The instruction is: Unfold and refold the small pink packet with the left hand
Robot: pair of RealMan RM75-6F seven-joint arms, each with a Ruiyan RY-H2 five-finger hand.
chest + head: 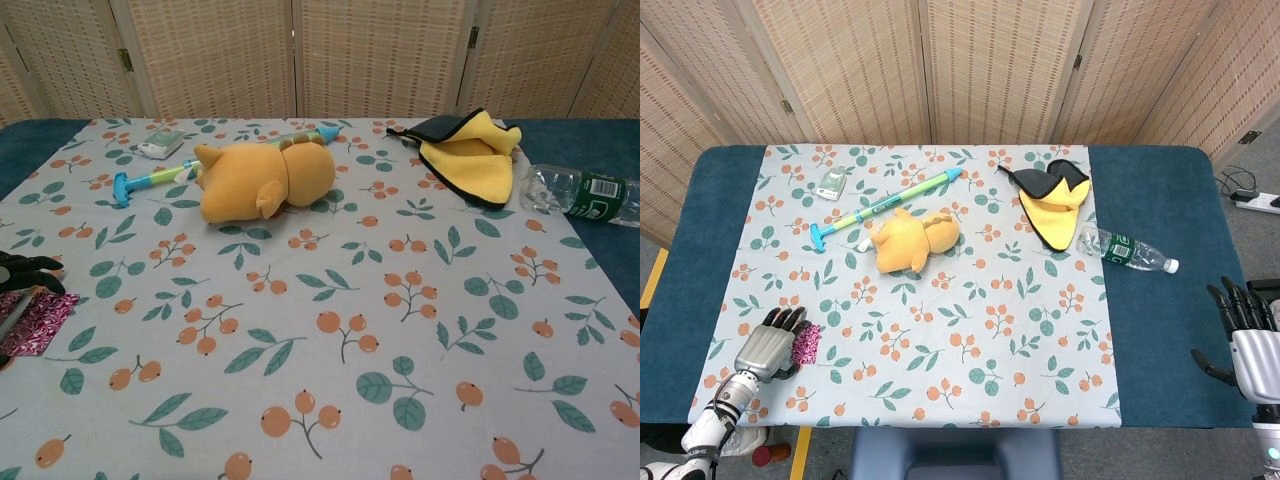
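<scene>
The small pink packet (pixel 807 344) lies near the front left corner of the floral cloth; in the chest view the packet (pixel 40 318) shows at the far left edge. My left hand (pixel 768 340) sits over its left part. Its dark fingertips (pixel 28 268) curl over the far edge, and a grey-white strip of the packet shows across it; the hand is still open, not yet gripping it. My right hand (pixel 1246 338) hovers off the table's right front side, fingers spread, holding nothing.
A yellow plush toy (pixel 913 238) lies mid-table with a green-blue stick toy (pixel 880 208) behind it. A yellow-and-black cloth (pixel 1054 204) and a plastic bottle (pixel 1127 250) lie at the right. A small white-green item (pixel 832 183) sits far left.
</scene>
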